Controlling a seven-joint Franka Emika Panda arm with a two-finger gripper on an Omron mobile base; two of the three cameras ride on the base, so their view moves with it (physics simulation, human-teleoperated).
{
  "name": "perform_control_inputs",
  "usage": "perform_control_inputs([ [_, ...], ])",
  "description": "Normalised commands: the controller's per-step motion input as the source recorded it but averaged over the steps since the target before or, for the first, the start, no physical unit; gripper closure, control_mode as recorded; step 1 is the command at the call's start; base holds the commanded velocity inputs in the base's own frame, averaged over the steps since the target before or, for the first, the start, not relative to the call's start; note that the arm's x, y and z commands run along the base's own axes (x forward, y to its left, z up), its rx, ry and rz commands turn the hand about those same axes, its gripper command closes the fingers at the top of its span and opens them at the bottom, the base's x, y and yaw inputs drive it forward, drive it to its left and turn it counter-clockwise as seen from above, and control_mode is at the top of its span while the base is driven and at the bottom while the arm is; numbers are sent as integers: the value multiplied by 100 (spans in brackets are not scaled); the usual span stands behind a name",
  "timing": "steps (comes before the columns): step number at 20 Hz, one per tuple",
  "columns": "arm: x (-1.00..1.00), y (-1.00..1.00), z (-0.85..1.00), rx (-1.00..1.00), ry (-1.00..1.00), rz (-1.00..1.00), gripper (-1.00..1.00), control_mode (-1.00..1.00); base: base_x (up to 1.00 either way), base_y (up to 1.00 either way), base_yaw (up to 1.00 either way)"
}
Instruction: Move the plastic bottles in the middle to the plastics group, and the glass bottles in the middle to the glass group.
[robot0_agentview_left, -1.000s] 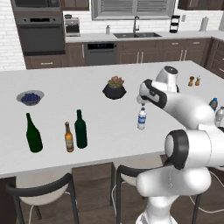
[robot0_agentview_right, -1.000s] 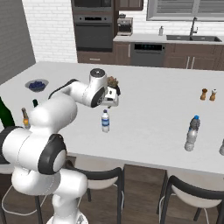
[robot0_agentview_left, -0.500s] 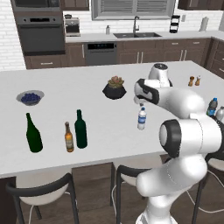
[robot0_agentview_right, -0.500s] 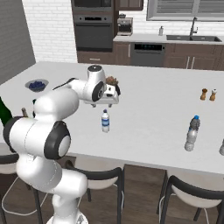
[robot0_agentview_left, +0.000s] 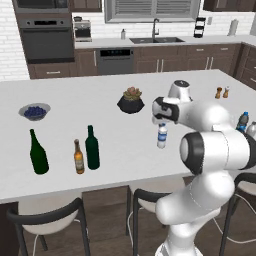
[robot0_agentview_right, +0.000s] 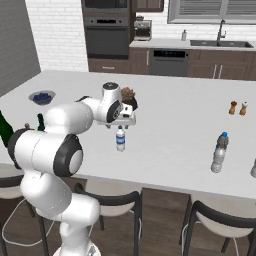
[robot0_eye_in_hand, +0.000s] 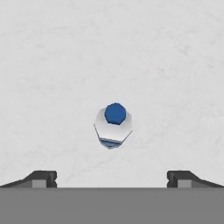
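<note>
A small clear plastic bottle (robot0_agentview_left: 162, 135) with a blue label stands upright near the middle of the white counter (robot0_agentview_left: 120, 130). My gripper (robot0_agentview_left: 161, 119) hangs just above it, pointing down, open and holding nothing. Looking straight down, the hand view has this bottle (robot0_eye_in_hand: 113, 124) centred ahead of my gripper (robot0_eye_in_hand: 111, 179), its fingertips (robot0_eye_in_hand: 41, 177) wide apart. At the left stand a sloping-shouldered green wine bottle (robot0_agentview_left: 38, 152), a brown beer bottle (robot0_agentview_left: 78, 157) and a straight-sided green glass bottle (robot0_agentview_left: 92, 148). A blue-capped plastic bottle (robot0_agentview_right: 218, 152) stands far right, with another bottle (robot0_agentview_right: 254, 167) cut off by the frame edge.
A dark pot with a plant (robot0_agentview_left: 131, 102) sits just behind the gripper. A bowl of blueberries (robot0_agentview_left: 34, 111) is at the far left, and salt and pepper shakers (robot0_agentview_left: 222, 92) at the far right. Stools (robot0_agentview_left: 150, 200) line the counter's near edge.
The hand has moved a little down and still sits over the clear bottle. The jaws stayed open and no bottle moved.
</note>
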Motion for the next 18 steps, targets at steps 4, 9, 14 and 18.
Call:
perform_control_inputs([
  [4,20,0,-29,0,0,0,-100,-100,0,0,0],
  [9,25,1,-16,0,0,0,-100,-100,0,0,0],
  [14,13,1,-24,0,0,0,-100,-100,0,0,0],
  [18,8,0,-28,0,0,0,-100,-100,0,0,0],
])
